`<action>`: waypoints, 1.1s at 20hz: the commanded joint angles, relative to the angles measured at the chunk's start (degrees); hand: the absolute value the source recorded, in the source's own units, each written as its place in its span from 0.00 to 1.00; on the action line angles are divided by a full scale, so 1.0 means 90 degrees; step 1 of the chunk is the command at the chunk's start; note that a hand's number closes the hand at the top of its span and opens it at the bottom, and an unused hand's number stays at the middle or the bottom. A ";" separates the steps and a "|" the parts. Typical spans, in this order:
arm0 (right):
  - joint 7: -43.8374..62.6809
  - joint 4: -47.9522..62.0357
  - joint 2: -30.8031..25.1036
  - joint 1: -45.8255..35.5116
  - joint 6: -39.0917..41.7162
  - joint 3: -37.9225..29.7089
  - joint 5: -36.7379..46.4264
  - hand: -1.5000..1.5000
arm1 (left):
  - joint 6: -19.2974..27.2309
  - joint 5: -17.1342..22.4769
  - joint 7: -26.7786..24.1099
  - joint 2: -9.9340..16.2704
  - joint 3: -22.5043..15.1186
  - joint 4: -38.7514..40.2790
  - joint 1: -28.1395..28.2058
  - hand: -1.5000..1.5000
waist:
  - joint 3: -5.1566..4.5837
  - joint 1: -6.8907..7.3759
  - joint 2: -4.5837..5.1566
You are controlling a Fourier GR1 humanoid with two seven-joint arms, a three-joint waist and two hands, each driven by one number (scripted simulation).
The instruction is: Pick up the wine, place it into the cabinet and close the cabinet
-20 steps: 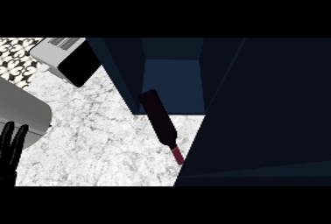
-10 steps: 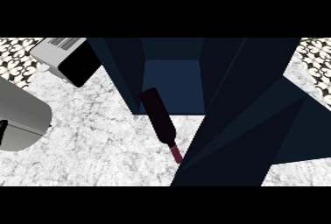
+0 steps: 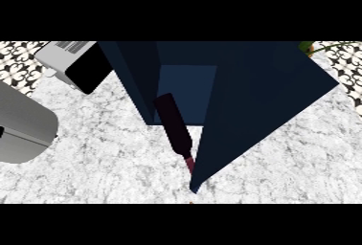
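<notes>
The wine bottle (image 3: 174, 125) lies on the marble counter with its dark body pointing into the mouth of the dark blue cabinet (image 3: 185, 79). Its red neck (image 3: 188, 162) sticks out toward me. The cabinet door (image 3: 268, 110) stands part open on the right. The door's lower corner is right beside the bottle's neck and hides part of it. A thin black sliver, likely my left hand (image 3: 2, 131), shows at the left edge. My right hand shows nowhere.
A large rounded grey object (image 3: 25, 124) fills the left edge. A grey box with a black face (image 3: 79, 67) stands at the upper left. Green leaves (image 3: 326, 46) show at the top right. Marble counter (image 3: 283, 177) lies bare right of the door.
The door has swung across from the right, uncovering counter on that side. My left hand, fingers up at the left edge a second ago, has slid almost out of view.
</notes>
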 commanded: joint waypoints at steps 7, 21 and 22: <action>0.0264 0.1520 0.0901 -0.2277 -0.0896 -0.0315 -0.0712 1.00 | 0.0145 0.0142 0.0518 -0.0134 -0.0087 -0.0316 -0.0335 0.00 | 0.0006 0.0182 0.0063; -0.0941 0.4745 0.0956 -0.5521 -0.1264 -0.1985 -0.2620 1.00 | 0.0371 -0.0326 0.0628 -0.0537 -0.0123 0.0095 -0.0734 0.00 | 0.0016 0.0143 0.0069; -0.1019 0.5184 0.0958 -0.5714 -0.0948 -0.2283 -0.2463 1.00 | 0.0110 -0.0296 0.0525 -0.0555 -0.0137 0.0179 -0.0699 0.00 | 0.0012 0.0147 0.0078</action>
